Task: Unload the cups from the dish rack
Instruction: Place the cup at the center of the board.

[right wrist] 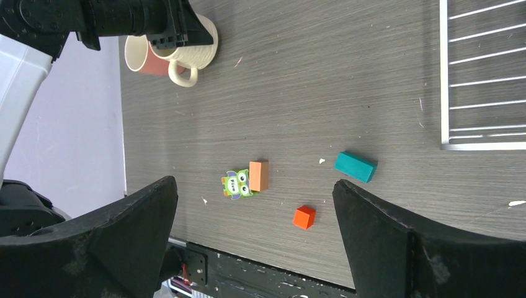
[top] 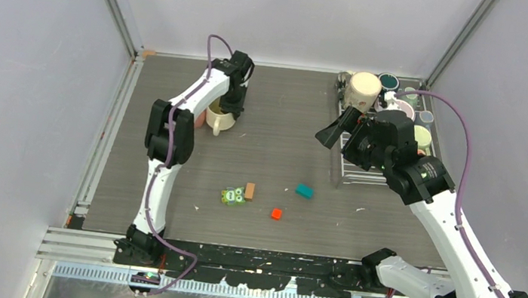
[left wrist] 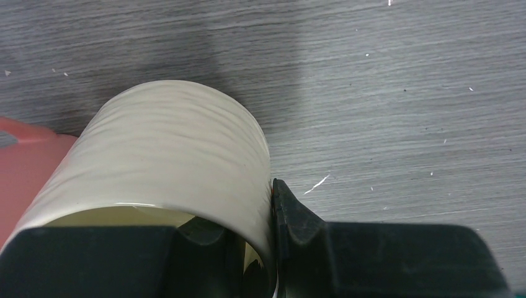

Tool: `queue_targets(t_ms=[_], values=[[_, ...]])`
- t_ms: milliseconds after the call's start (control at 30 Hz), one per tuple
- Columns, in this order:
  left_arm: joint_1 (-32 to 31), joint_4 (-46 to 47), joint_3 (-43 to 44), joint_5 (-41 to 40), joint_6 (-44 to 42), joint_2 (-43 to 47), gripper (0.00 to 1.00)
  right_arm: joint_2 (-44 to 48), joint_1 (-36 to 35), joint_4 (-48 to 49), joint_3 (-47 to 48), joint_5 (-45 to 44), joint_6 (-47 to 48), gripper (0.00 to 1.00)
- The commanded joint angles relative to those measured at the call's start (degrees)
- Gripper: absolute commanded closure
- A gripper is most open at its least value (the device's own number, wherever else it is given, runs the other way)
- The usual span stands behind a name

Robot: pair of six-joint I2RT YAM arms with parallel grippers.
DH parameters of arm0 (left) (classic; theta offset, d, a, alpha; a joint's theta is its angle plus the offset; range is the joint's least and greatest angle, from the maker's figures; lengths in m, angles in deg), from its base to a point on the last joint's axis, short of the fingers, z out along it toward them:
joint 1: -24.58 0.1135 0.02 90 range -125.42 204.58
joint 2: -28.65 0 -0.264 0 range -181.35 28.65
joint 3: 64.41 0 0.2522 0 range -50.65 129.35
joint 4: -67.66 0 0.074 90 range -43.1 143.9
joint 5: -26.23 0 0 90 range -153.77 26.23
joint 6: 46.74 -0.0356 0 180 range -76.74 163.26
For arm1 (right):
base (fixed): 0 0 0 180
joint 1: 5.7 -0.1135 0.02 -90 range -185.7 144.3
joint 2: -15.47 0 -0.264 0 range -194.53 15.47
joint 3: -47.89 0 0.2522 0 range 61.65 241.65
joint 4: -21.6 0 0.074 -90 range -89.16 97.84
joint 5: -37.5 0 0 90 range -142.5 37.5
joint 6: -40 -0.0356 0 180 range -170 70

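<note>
Between L gripper (left wrist: 263, 230) pads (left wrist: 294, 220): cream mug (left wrist: 167, 149), rim wall pinched tight; pink mug (left wrist: 25, 167) just beside. I'd seat base flat, then release, lift straight. R gripper (right wrist: 253, 198): agape, empty; dish rack (right wrist: 444, 74) just beside it w/ racked mugs (top: 364, 91).
</note>
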Motion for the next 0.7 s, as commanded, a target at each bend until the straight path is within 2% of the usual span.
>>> queue_targets(t_ms=[0,600,667], values=[[0.44,3.12,1.46,-0.1,-0.77,1.22,1.0,0.08,-0.02,0.89,2.45,0.18,1.48,0.0],[0.65,3.6,0.6,0.19,-0.13,-1.96,1.0,-0.3,0.03,0.2,1.6,0.32,2.78,0.0],[0.65,3.45,0.52,0.11,-0.2,-2.11,0.96,-0.44,-0.01,0.11,1.55,0.34,2.87,0.0]])
